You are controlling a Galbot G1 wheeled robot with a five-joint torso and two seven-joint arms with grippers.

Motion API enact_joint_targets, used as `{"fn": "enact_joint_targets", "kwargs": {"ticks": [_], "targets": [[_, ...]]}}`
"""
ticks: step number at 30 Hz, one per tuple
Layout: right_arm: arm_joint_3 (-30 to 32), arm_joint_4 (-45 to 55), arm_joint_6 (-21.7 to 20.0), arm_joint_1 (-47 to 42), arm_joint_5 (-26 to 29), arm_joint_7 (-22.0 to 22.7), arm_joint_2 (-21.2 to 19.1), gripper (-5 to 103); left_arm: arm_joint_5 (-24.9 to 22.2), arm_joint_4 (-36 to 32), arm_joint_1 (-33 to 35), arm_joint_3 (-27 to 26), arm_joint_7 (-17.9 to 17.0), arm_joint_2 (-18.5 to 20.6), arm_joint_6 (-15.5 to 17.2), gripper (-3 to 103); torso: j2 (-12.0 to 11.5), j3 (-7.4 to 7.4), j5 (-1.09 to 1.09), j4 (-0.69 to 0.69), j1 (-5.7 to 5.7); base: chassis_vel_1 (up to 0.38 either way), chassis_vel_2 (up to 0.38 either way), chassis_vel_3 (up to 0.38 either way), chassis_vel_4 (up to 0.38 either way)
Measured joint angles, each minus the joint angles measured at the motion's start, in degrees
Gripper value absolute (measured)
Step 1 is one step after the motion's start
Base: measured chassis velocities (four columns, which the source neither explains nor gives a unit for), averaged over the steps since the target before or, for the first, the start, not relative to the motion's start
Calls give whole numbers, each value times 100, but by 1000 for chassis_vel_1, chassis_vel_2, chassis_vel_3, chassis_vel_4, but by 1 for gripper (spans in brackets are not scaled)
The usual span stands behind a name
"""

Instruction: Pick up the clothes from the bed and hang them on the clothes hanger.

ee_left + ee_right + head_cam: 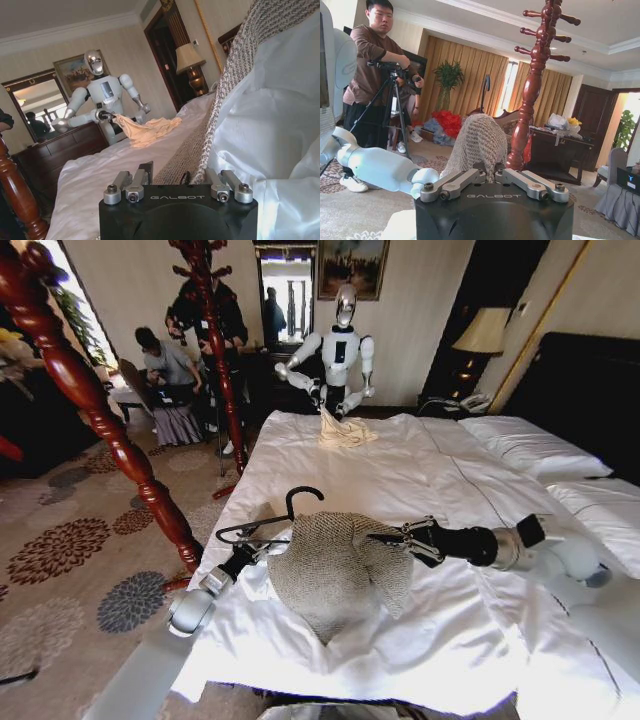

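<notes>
The jacket (340,570) is draping over the hanger (268,525) near the side edge of the bed (420,470), its hem tapering toward that edge and the hanger's hook curving toward the headboard. The left end effector (262,552) is closing on the hanger; the right end effector (385,537) is pinching the jacket's shoulder. "GALBOT" is reading on both wrists. A floral carpet (70,550) is covering the floor.

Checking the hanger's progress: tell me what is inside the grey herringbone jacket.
Thin black hanger enters the grey-beige herringbone jacket from the left; hook and one arm show. White lining shows in the left wrist view. The rest is covered.
</notes>
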Motion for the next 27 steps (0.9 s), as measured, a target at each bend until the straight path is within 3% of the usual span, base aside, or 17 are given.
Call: {"fn": "enact_joint_targets", "kwargs": {"ticks": [2,4,7,9,11,14,16,18,20,23,24,27], "targets": [[-6,-20,1,26,0,29,-8,3,-28,-8,2,-55,22,2,0,31,0,0,0,0,0,0,0,0,0],[-6,-22,2,31,0,39,-11,3,-46,-18,4,-75,29,4,1,31,0,0,0,0,0,0,0,0,0],[-4,-33,11,31,0,142,-18,3,-218,-119,25,-195,64,22,36,15,0,0,0,0,0,0,0,0,0],[-3,-39,13,28,-1,172,-18,3,-278,-146,28,-220,73,28,53,15,0,0,0,0,0,0,0,0,0],[-3,-66,16,14,8,286,-13,3,-520,-236,31,-308,110,60,117,5,0,0,-1,0,0,0,0,0,0],[-5,-117,25,-32,16,537,2,3,-1273,-447,14,-513,260,193,303,3,0,0,-1,0,0,0,0,0,0],[-5,-124,35,-45,7,601,3,3,-1504,-509,-4,-568,284,243,354,3,0,0,-1,0,0,0,0,0,0],[-8,-129,65,-90,-66,827,2,3,-2267,-724,-103,-722,358,464,572,3,0,0,-2,0,0,0,0,0,0],[-8,-128,67,-106,-104,919,2,3,-2540,-799,-152,-780,365,563,671,3,0,0,-2,-1,0,0,0,0,0],[-7,-127,70,-169,-226,1169,4,3,-3726,-1125,-346,-1074,385,1078,1100,3,-1,0,-1,-1,0,0,0,0,0],[-7,-127,70,-169,-226,1169,4,3,-3726,-1125,-346,-1074,385,1078,1100,3,-1,0,-1,-1,0,0,0,0,0],[1,-129,82,-197,-282,1156,28,3,-4840,-1415,-410,-1403,197,1655,1541,3,0,0,-1,0,0,0,0,0,0]]}}
